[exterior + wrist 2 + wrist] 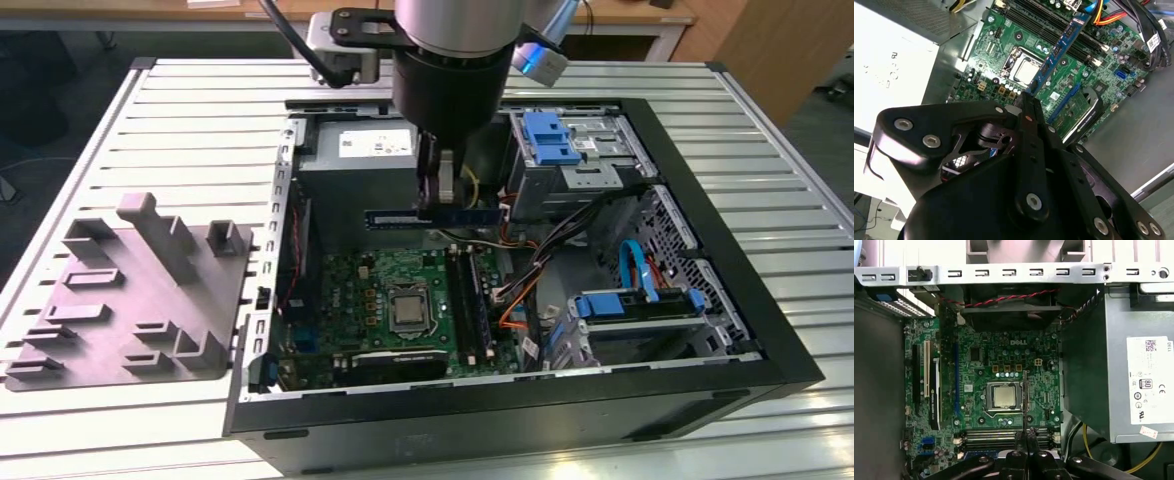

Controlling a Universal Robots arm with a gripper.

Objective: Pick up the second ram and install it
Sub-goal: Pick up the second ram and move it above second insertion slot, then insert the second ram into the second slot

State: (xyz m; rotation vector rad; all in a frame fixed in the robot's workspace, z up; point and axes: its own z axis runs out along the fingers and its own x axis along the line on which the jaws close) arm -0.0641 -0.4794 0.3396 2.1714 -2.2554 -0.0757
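On the left of the exterior view, one grey moulded tray (134, 300) lies on the table (200, 100). At mid-frame the single claw (442, 200) is clamped on the one second ram (394, 216), level above the motherboard (387, 285). I judge the carry to be in hand; seating calls for lining the stick's edge up with the black memory slots (467, 300) lower right.

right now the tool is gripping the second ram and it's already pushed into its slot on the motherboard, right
Not pushed in. The tool grips the second ram, but the exterior view shows it held in the air above the motherboard, crosswise to the black memory slots.
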